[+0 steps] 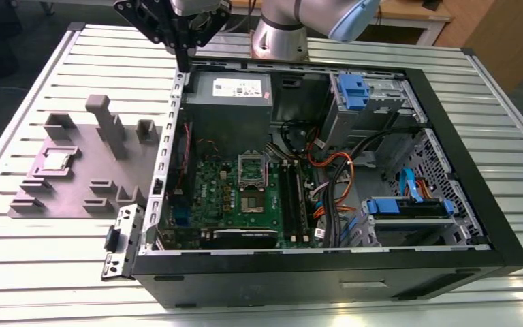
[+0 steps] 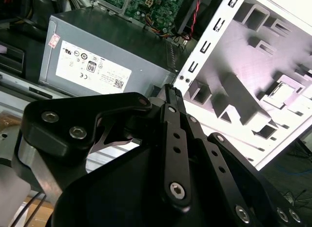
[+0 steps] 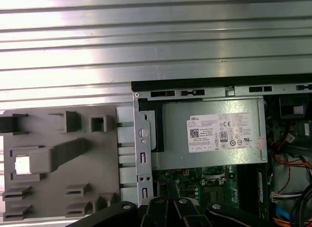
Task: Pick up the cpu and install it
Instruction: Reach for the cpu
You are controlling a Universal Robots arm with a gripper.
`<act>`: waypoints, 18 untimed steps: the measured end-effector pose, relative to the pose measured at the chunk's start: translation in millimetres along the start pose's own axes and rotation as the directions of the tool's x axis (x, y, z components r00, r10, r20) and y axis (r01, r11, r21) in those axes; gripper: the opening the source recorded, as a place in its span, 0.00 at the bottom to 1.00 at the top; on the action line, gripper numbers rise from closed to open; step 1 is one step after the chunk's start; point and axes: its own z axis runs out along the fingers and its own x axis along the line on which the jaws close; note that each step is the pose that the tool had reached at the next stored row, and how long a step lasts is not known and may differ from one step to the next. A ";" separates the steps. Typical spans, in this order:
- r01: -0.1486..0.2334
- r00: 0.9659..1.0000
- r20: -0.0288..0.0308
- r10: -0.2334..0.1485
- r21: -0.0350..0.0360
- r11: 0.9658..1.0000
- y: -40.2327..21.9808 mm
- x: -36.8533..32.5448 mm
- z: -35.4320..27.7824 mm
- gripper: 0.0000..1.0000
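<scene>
Gripper [image 1: 182,63] top of exterior view, pointing down above computer case [image 1: 334,281] edge, fingers together, empty | one cpu [image 1: 57,161] at exterior view's left, in one grey fixture [image 1: 78,182]

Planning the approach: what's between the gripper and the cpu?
In the exterior view, from gripper to cpu: bare slatted table, then the grey fixture's upright posts.

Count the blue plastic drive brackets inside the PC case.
2. One blue bracket on the drive bay near the arm's base; the other on the drive cage nearer the exterior view's right. More may hide under cables.
</scene>
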 end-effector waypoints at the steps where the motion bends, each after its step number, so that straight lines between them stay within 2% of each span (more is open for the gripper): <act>1: 0.000 1.000 0.000 0.000 0.000 1.000 0.0 0.3 0.0 0.11; 18: 0.000 1.000 0.000 0.000 0.000 1.000 -0.4 4.7 -0.1 0.11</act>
